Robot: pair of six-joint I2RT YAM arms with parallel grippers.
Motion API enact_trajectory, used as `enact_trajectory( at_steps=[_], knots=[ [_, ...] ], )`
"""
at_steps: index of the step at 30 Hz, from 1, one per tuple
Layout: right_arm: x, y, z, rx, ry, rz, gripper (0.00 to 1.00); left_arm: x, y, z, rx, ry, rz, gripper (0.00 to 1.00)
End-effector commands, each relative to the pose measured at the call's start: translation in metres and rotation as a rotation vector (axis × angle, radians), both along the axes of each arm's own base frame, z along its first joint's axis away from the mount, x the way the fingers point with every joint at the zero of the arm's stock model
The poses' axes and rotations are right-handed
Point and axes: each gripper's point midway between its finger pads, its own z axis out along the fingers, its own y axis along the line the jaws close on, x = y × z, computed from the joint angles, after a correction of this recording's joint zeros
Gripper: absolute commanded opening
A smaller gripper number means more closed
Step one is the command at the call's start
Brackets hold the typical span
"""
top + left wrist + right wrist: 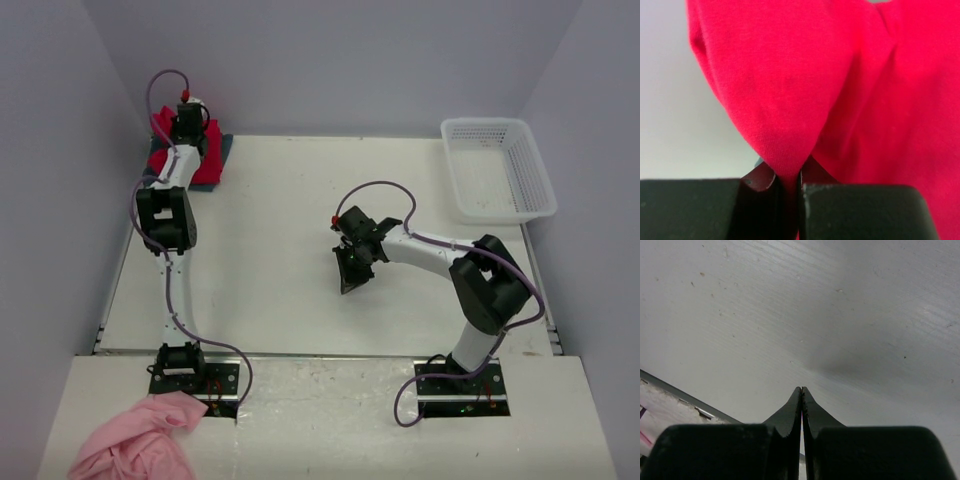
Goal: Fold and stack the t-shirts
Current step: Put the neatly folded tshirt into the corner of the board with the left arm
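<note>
The left fingers [860, 212] are shut tight on a pinch of the red shirt [840, 90]. This shirt lies bunched at the far left corner of the table [300, 190], on top of the teal shirt [226, 150], so it looks like the arm holds the cloth to pull it flat or fold it onto the stack. The right fingers [789, 415] are closed with nothing in them and hang over the middle of the table, likely out of the way until a second grip is needed
</note>
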Motion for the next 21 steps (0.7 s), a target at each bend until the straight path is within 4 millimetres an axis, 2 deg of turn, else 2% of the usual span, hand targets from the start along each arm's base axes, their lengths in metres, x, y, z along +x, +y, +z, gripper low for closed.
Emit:
enact_trajectory(
  at_steps=[1, 2, 3, 4, 5, 7, 8, 10, 12, 13, 14, 15, 16, 17, 18, 19, 21],
  knots=[
    [0.005, 0.01, 0.003, 0.028, -0.006, 0.023, 0.0, 0.011, 0.024, 0.041, 0.078, -0.166, 0.07, 0.0],
    [0.004, 0.011, 0.003, 0.033, -0.004, 0.024, 0.0, 0.012, 0.032, 0.062, 0.111, -0.269, 0.13, 0.01],
    [0.004, 0.011, 0.002, 0.037, -0.004, 0.024, 0.0, 0.01, 0.039, 0.067, 0.139, -0.299, 0.157, 0.12],
    [0.002, 0.012, 0.002, 0.041, 0.001, 0.028, 0.0, 0.008, 0.042, 0.071, 0.15, -0.323, 0.174, 0.3],
    [0.002, 0.012, 0.002, 0.045, 0.002, 0.03, 0.0, 0.004, 0.045, 0.084, 0.172, -0.412, 0.219, 0.48],
    [0.003, 0.014, 0.003, 0.054, 0.003, 0.029, 0.0, -0.003, 0.048, 0.095, 0.198, -0.454, 0.254, 0.71],
    [0.003, 0.015, 0.004, 0.054, 0.006, 0.029, 0.0, -0.004, 0.049, 0.11, 0.192, -0.507, 0.267, 0.88],
    [0.004, 0.015, 0.005, 0.059, -0.002, 0.029, 0.0, -0.007, 0.049, 0.128, 0.206, -0.549, 0.287, 0.9],
    [0.004, 0.016, 0.007, 0.065, -0.003, 0.027, 0.0, -0.011, 0.044, 0.151, 0.223, -0.588, 0.308, 0.91],
    [0.004, 0.016, 0.008, 0.068, -0.007, 0.029, 0.0, -0.017, 0.038, 0.156, 0.241, -0.594, 0.331, 0.91],
    [0.004, 0.017, 0.007, 0.067, -0.005, 0.027, 0.0, -0.023, 0.034, 0.18, 0.251, -0.667, 0.347, 0.95],
    [0.004, 0.017, 0.008, 0.067, -0.005, 0.026, 0.0, -0.029, 0.029, 0.189, 0.283, -0.661, 0.356, 1.0],
    [0.004, 0.018, 0.008, 0.07, -0.005, 0.025, 0.0, -0.035, 0.026, 0.196, 0.297, -0.673, 0.372, 1.0],
    [0.004, 0.018, 0.009, 0.074, -0.003, 0.023, 0.0, -0.043, 0.017, 0.217, 0.296, -0.734, 0.387, 1.0],
    [0.005, 0.019, 0.012, 0.081, -0.011, 0.019, 0.0, -0.043, 0.008, 0.224, 0.31, -0.72, 0.368, 1.0],
    [0.006, 0.02, 0.015, 0.089, -0.018, 0.018, 0.0, -0.042, -0.004, 0.239, 0.298, -0.747, 0.358, 1.0],
    [0.009, 0.02, 0.021, 0.09, -0.039, 0.015, 0.0, -0.043, -0.024, 0.251, 0.294, -0.731, 0.343, 1.0]
  ],
)
